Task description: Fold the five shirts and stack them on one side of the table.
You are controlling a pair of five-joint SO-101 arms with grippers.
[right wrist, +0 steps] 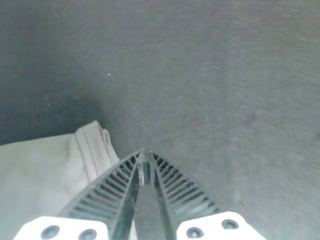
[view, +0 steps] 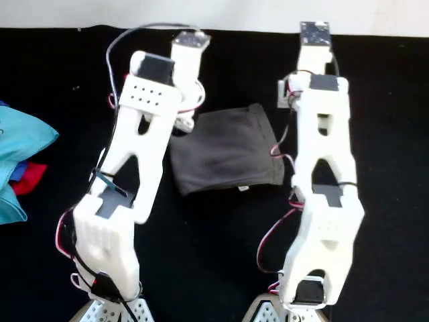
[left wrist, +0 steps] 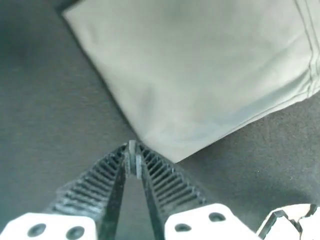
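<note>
Dark grey folded shirt [view: 224,151] sits mid-frame on the black table [view: 389,134], between the two arms. The left gripper [left wrist: 131,156] is clenched on nothing, tips right at the shirt's edge. The right gripper [right wrist: 144,162] is pinched closed too, just beside the hem. A teal and red shirt pile [view: 17,161] is at the left edge.

Black cloth over table [view: 395,80]; pale wall [view: 255,12] strip beyond far edge.

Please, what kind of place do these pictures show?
Probably a robotics test bench: a black-covered table, the left arm and right arm mounted side by side, a folded grey shirt between them, and a pile of coloured shirts at the edge.
</note>
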